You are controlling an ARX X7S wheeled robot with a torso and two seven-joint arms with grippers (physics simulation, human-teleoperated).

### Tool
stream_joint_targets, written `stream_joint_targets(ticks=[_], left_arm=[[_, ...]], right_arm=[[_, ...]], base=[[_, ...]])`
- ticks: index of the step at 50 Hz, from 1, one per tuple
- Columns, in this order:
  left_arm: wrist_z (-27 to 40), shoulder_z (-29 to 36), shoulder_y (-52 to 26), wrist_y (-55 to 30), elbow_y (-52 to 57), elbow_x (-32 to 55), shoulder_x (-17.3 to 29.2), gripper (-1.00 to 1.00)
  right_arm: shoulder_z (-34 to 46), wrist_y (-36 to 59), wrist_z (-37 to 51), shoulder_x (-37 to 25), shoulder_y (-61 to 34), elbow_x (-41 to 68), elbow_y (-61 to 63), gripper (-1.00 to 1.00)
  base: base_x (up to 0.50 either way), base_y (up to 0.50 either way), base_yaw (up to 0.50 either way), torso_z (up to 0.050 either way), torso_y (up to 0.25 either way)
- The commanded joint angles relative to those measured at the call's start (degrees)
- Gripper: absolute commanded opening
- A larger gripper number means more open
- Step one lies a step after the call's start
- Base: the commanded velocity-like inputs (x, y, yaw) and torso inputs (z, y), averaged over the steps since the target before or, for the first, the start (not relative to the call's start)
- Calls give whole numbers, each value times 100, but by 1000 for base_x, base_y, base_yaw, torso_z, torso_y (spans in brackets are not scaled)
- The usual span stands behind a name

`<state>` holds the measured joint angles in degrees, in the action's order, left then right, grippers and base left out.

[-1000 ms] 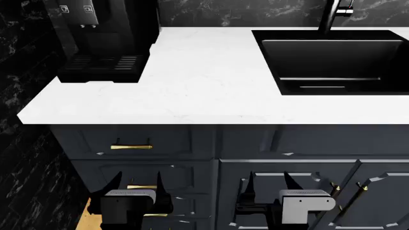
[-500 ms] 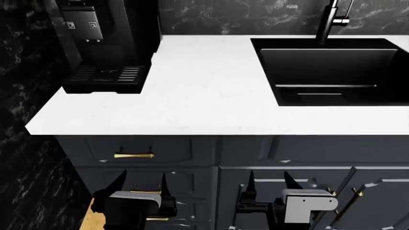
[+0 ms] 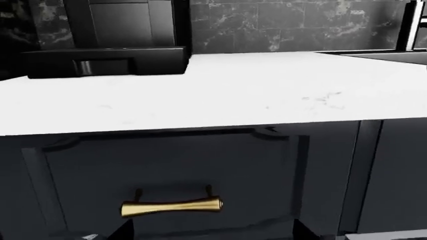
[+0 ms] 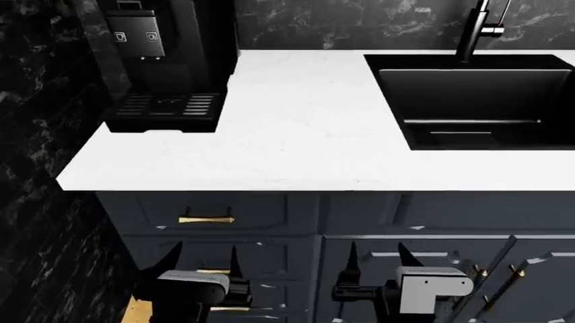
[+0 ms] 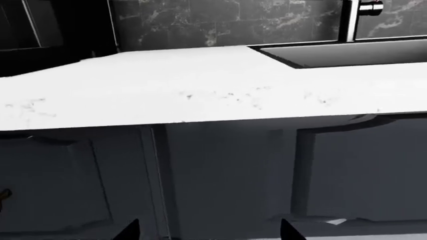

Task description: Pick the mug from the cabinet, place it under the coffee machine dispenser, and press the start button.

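Hovering low in front of the dark cabinet fronts, both arms: left pincer (image 4: pixel 199 264) released, prongs spread and pointing up; right pincer (image 4: pixel 376 261) likewise released, grasping nothing. Sitting below the edge of the white tabletop (image 4: pixel 306 128), probably because the mug is stored behind those fronts and not out on top. Not showing anywhere, the mug, in any view; presumably still shut inside a cabinet, though which one cannot be told. Facing the left pincer just ahead and above, a drawer with a brass handle (image 3: pixel 171 206). Standing up and away from the left pincer, at the tabletop's far corner, the coffee machine dispenser (image 4: pixel 142 35), overhanging a bare slotted drip tray (image 4: pixel 166 104), so waiting for the mug. Lying beyond and above the right pincer, the black sink (image 4: pixel 485 94) with its tap (image 4: pixel 481 27), off the working path. Needing a cabinet door opened first, most likely.
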<state>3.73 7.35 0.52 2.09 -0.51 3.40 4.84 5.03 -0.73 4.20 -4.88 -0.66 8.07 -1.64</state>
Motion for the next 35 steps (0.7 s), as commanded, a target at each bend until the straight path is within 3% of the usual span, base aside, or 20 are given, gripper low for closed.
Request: stream_joint_targets(ticks=[1,35], left_arm=[[128,4,-110,-333,-112,220,14,100],[367,240,-227,-78,-377,354,174,100]], right_arm=[[147,4,119,-84,-14,-34,-28,100],[361,-6,331,-262,-55,63,-6,100]], base=[[35,500,0,0,0],[31,500,0,0,0]])
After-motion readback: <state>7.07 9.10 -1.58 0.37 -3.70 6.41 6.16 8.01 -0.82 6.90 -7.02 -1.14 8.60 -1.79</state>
